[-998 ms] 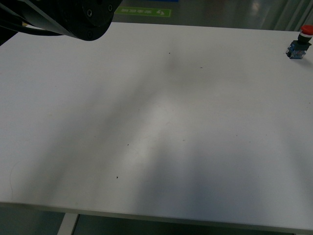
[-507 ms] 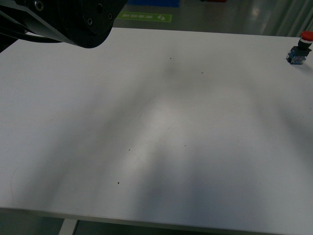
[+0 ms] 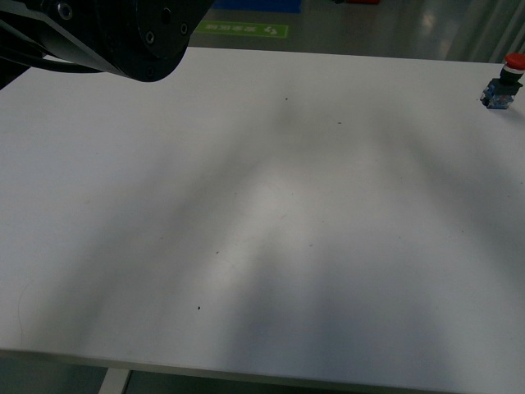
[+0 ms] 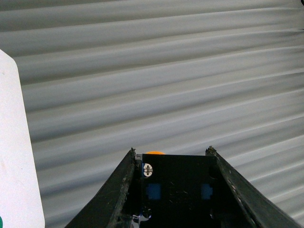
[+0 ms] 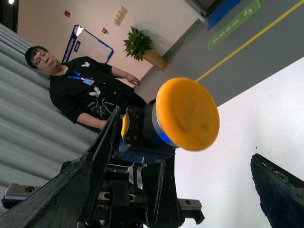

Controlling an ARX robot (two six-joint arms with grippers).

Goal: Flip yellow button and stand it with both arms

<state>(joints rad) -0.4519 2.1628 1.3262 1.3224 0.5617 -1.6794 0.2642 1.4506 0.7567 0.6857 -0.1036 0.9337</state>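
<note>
The yellow button [image 5: 187, 114] is being held aloft, its black body clamped between the fingers of the left gripper [image 4: 171, 154]. It is being flanked by the widely spread right gripper [image 5: 185, 134]. Farther off, a red-capped switch [image 3: 502, 82] is being seen at the far right corner of the white table [image 3: 271, 205].

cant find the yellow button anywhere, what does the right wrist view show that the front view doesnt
Only the right wrist view: the yellow button, cap facing the camera, with a person and a potted plant behind. Only the front view: a red-capped switch at the far right and the black housing of the left arm. Both: the white table.
</note>
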